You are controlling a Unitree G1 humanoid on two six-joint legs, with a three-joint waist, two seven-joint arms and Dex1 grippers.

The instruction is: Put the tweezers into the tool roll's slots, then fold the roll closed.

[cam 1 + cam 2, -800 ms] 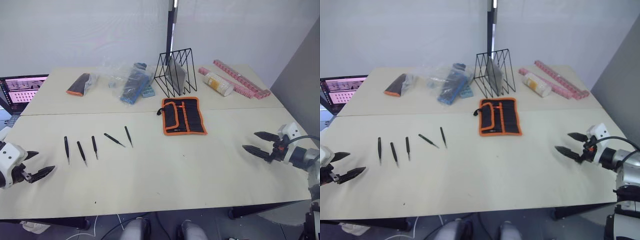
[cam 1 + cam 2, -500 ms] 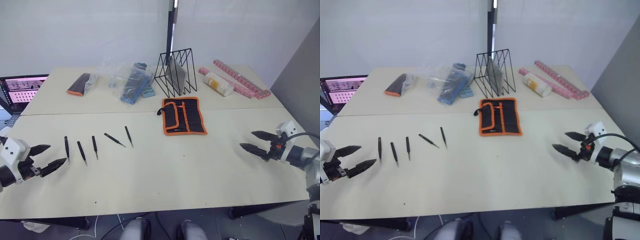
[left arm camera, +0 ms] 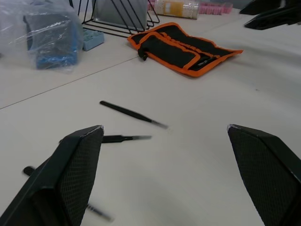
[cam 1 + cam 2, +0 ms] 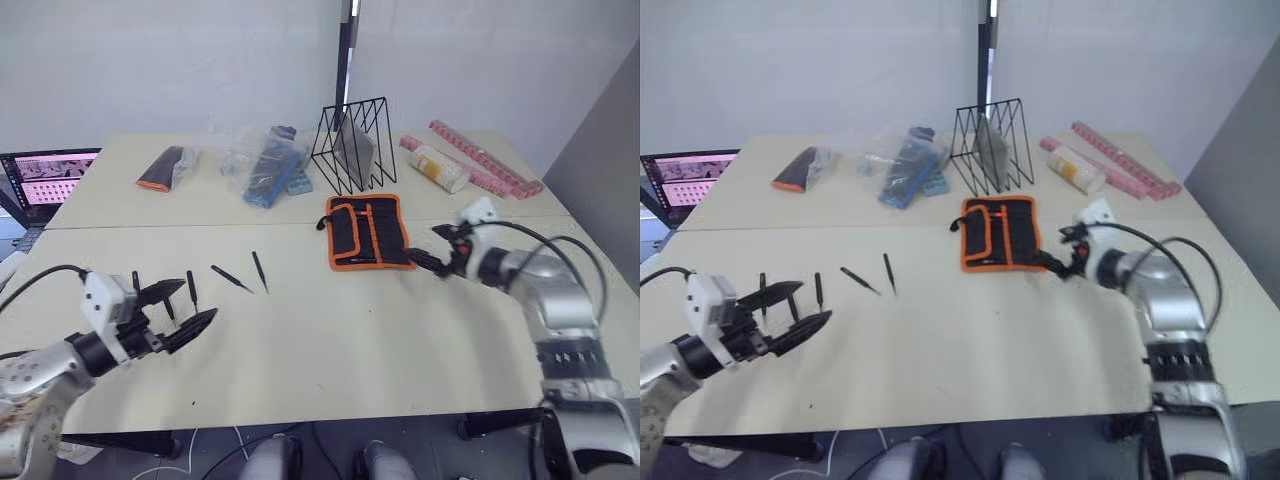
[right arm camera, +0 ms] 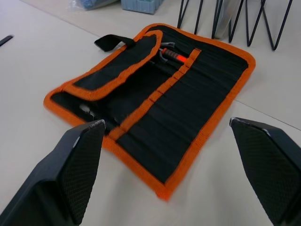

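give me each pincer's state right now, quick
Left pincer: open, holding nothing, over the tweezers.
Right pincer: open, holding nothing, at the tool roll.

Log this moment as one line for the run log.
left gripper open, over slim black metal tweezers | right gripper open, beside orange-edged black fabric tool roll, unfolded | nothing held

Left gripper [image 4: 178,312] now in among the tweezers [image 4: 232,279], right gripper [image 4: 432,258] now at the tool roll [image 4: 366,231]'s 3 o'clock edge
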